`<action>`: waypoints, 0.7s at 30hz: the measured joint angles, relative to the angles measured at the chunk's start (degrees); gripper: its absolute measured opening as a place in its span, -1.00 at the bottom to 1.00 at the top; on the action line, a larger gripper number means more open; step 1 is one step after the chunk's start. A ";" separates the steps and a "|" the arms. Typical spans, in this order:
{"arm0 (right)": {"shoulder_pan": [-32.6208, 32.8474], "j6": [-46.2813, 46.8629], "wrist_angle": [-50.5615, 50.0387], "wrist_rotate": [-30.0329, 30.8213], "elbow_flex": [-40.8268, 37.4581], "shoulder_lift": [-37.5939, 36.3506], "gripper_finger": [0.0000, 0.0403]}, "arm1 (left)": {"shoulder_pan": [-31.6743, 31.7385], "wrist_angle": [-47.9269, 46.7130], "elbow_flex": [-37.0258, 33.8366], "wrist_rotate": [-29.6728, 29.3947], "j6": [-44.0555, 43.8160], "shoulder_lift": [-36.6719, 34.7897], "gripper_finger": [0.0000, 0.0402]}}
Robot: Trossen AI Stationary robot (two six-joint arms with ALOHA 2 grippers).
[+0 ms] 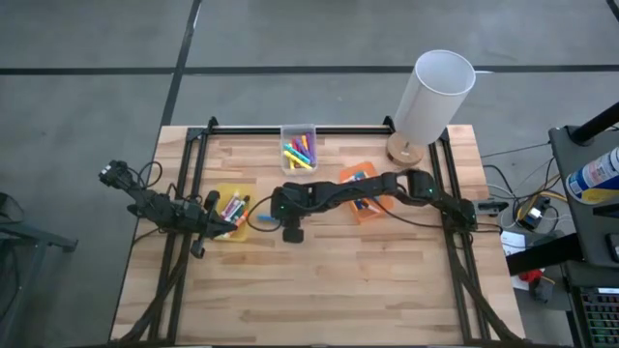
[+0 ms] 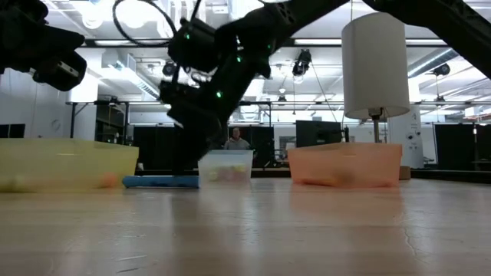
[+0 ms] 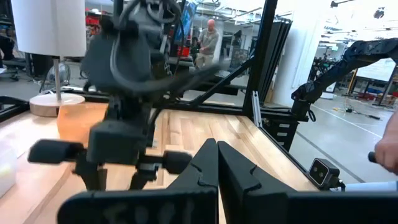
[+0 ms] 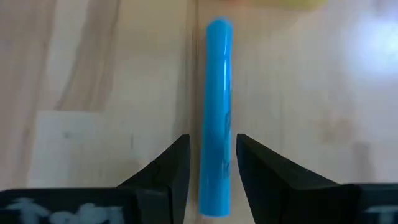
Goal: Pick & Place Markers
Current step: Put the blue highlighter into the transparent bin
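Note:
A blue marker lies flat on the wooden table, just to the right of the yellow bin; it also shows as the blue marker and the blue marker. My right gripper points down over it, open, with one finger on either side of the barrel near one end and a thin gap on each side. My left gripper is shut on nothing and hovers at the yellow bin's near edge. More markers lie in the yellow bin, the clear bin and the orange bin.
A white lamp stands at the table's far right corner. Black frame rails run along the left, right and far edges. The right arm stretches over the orange bin. Bare wood lies toward the near edge.

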 joint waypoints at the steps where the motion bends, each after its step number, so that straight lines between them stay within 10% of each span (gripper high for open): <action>1: -0.05 0.24 0.72 -0.01 -1.06 0.00 -0.39 | 0.00 0.00 0.00 0.02 0.01 0.00 -1.00; 10: -0.25 3.05 2.05 -0.21 -4.99 -0.17 -0.50 | 0.00 0.00 0.00 0.00 0.02 0.00 -1.00; 21: 0.42 5.00 -11.96 2.99 8.23 0.11 -0.70 | 0.01 0.00 -0.01 0.00 0.01 0.02 -1.00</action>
